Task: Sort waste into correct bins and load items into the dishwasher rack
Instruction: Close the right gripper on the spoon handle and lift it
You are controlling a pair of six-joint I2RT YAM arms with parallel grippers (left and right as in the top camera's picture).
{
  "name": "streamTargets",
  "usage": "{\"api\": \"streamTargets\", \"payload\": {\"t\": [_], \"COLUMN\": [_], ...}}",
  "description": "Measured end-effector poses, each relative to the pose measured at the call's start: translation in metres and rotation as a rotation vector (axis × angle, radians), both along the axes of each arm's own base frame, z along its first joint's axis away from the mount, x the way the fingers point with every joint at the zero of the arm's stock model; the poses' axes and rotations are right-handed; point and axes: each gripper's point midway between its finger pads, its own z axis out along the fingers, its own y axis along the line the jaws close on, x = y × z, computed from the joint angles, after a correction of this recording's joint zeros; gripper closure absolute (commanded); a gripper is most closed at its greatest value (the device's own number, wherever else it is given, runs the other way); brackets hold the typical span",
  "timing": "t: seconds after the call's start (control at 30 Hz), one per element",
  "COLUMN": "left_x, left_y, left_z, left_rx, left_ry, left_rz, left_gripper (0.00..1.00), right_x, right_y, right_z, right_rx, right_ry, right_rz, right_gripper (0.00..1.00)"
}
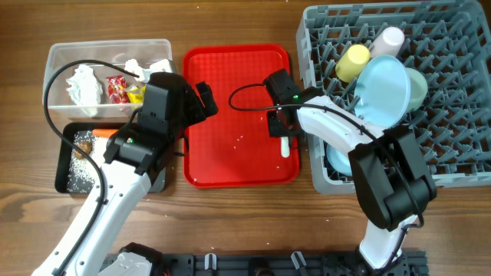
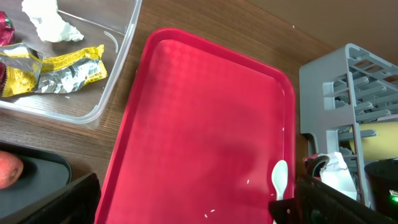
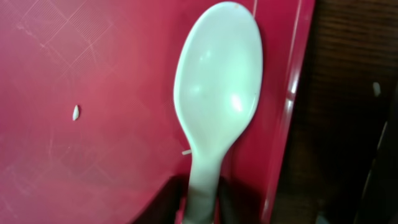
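White plastic spoon (image 3: pixel 217 106) lies along the red tray's (image 1: pixel 230 153) right edge; right gripper (image 3: pixel 202 205) pinches its handle near the bowl; left gripper (image 2: pixel 193 205) spread wide, empty. Risk: narrow grip near the bowl; spoon may pivot or slip when lifted toward the dishwasher rack (image 1: pixel 460 153).

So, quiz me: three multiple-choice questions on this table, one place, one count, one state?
1. The white plastic spoon lies: A on the floor; B on the red tray; C in a drawer.
2. Cups in the dishwasher rack: A none; B two; C five.
3. The left end effector is: A open, empty; B clamped on a fork; C clamped on a sponge.
Answers: B, it rests beside the tray's rim nearest the rack; B, a yellow cup and a pink cup; A, its fingers stand wide apart over the tray.
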Motion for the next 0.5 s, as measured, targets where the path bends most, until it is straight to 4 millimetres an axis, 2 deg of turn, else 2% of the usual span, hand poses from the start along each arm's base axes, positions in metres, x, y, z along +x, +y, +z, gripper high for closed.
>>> {"api": "streamTargets", "payload": {"t": [0.33, 0.5], "left_x": [0.000, 0.000], "left_y": [0.000, 0.000], "left_z": [0.000, 0.000], "left_rx": [0.000, 0.000], "left_ry": [0.000, 0.000], "left_rz": [0.000, 0.000], "left_gripper": [0.00, 0.00], "right_x": [0.001, 0.006], "right_y": [0.000, 0.007], "right_z": [0.002, 0.019], "right_rx": [-0.013, 0.003], "right_ry": [0.018, 0.032], "right_rz": [0.013, 0.023], "right_gripper": [0.96, 0.96]}}
